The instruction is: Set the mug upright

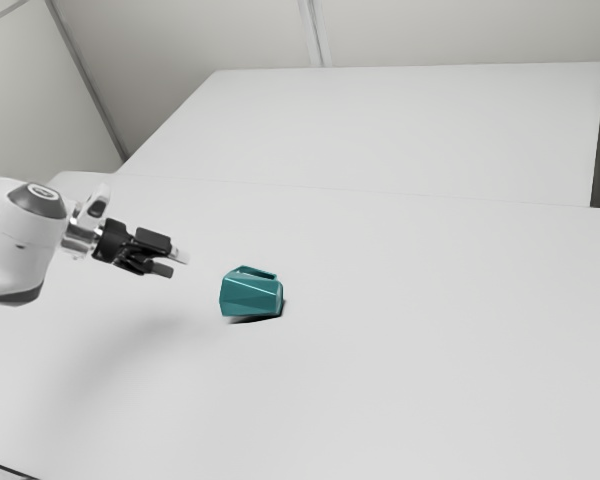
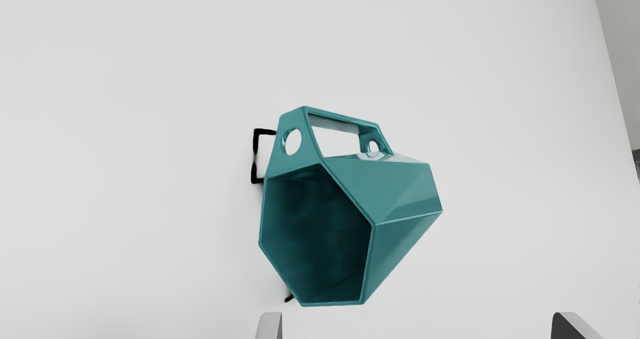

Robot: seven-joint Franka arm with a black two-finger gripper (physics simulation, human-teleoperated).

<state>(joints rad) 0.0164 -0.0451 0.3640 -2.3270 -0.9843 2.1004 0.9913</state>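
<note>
Mug (image 1: pixel 251 297) on its side on tbl (image 1: pixel 430 310), near & ahead of gripper (image 1: pixel 168 263), mouth facing it, handle (image 2: pixel 298 118) up, fingers (image 2: pixel 270 327) wide apart, cut off below tips in wrist view, mug's base hidden there

Bright, even light turns the table (image 1: pixel 410 330) nearly white. In the exterior view, a dark shadow (image 1: pixel 248 320) hugs the mug (image 1: pixel 250 298) at six o'clock; a soft grey one spreads toward eight. In the wrist view, taking the handle (image 2: pixel 308 146) as twelve, a thin black shadow lies at ten; glare whitens the handle's foot.
</note>
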